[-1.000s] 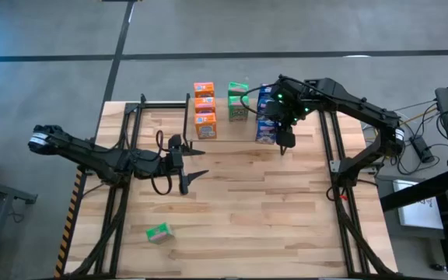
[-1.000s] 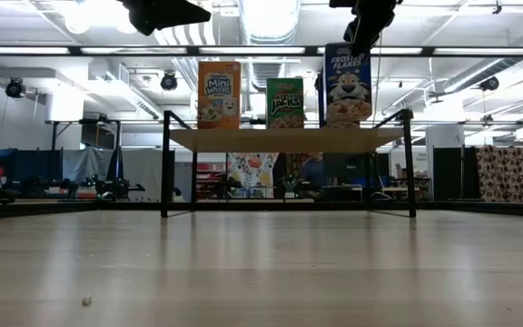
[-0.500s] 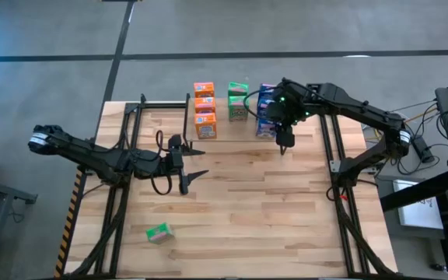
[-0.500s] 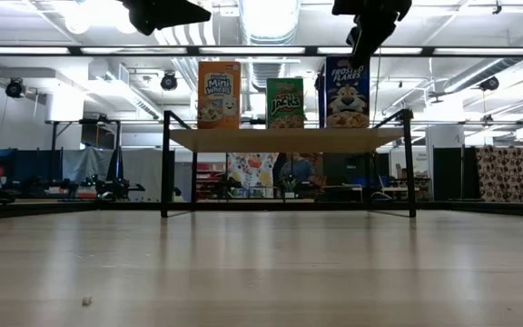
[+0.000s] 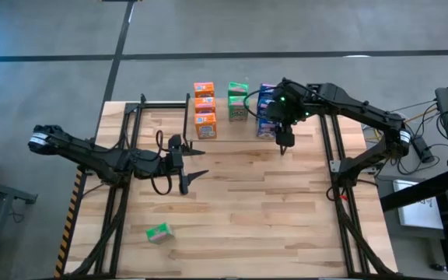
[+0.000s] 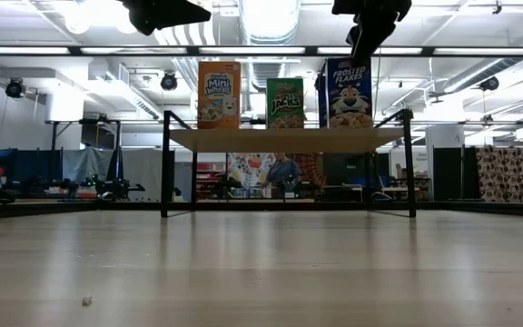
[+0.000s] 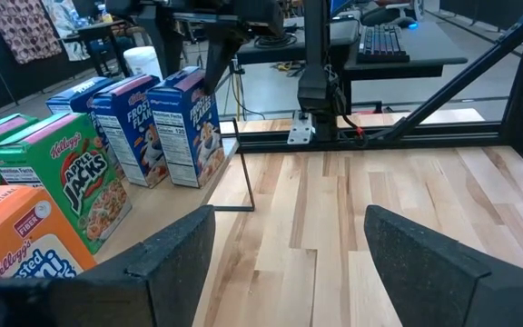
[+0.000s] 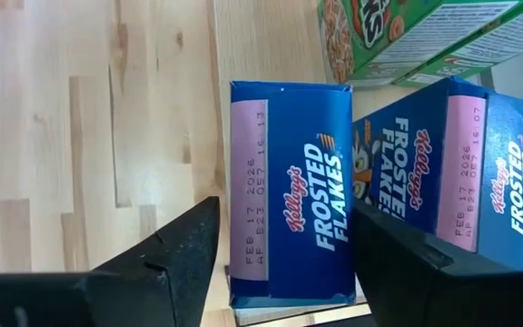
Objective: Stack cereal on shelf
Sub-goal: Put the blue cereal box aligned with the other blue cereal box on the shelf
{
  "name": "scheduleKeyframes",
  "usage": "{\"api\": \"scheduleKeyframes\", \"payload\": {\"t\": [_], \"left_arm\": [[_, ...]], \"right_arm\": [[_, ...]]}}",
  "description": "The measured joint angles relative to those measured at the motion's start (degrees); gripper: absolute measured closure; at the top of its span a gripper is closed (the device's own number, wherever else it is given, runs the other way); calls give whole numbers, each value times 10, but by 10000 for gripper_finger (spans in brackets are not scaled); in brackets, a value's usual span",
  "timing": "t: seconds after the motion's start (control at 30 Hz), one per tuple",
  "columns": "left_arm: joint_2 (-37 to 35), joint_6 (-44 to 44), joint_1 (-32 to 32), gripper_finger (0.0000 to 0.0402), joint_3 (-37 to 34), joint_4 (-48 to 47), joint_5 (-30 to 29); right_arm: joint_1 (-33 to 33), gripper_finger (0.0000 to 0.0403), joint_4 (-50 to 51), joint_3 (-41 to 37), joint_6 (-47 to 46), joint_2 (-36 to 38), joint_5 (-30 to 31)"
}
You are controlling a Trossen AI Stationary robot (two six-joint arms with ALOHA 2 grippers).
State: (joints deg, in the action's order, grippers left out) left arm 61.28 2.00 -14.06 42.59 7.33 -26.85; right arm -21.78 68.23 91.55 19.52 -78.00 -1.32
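Cereal boxes stand upright in three rows on the shelf [image 6: 284, 139] [image 5: 220, 109] at the table's far side: orange [image 5: 204, 107], green [image 5: 238, 101] and blue [image 5: 267, 109]. One more green box [image 5: 159, 232] lies on the tabletop near the near-left corner. My right gripper [image 5: 285, 142] [image 8: 284, 263] hangs open over the front blue box [image 8: 291, 191] [image 6: 348, 91], one finger to each side of its top. In the low view the fingers [image 6: 360, 38] end at the top edge of that box. My left gripper [image 5: 201, 163] [image 7: 289, 254] waits open over the table's left middle.
The shelf's thin black legs [image 6: 165, 163] [image 6: 409, 163] stand on the tabletop. Black frame rails [image 5: 123, 155] run along the table's left and right sides. Bare wood [image 5: 255, 202] lies between the shelf and the near edge. A person [image 6: 284, 173] shows far behind the shelf.
The front blue box has come down a little and now stands on the shelf plank, with my right fingertips at its top edge in the low view. My right gripper has shifted slightly toward the table's far edge. The left arm has kept still.
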Motion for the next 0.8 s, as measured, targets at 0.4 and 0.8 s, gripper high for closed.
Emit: {"api": "scheduleKeyframes", "payload": {"t": [0.4,0.8], "left_arm": [[0,0,0,135,0,0,0],[0,0,0,135,0,0,0]], "right_arm": [[0,172,5,56,-6,3,6],[0,264,-60,86,-20,-6,38]]}}
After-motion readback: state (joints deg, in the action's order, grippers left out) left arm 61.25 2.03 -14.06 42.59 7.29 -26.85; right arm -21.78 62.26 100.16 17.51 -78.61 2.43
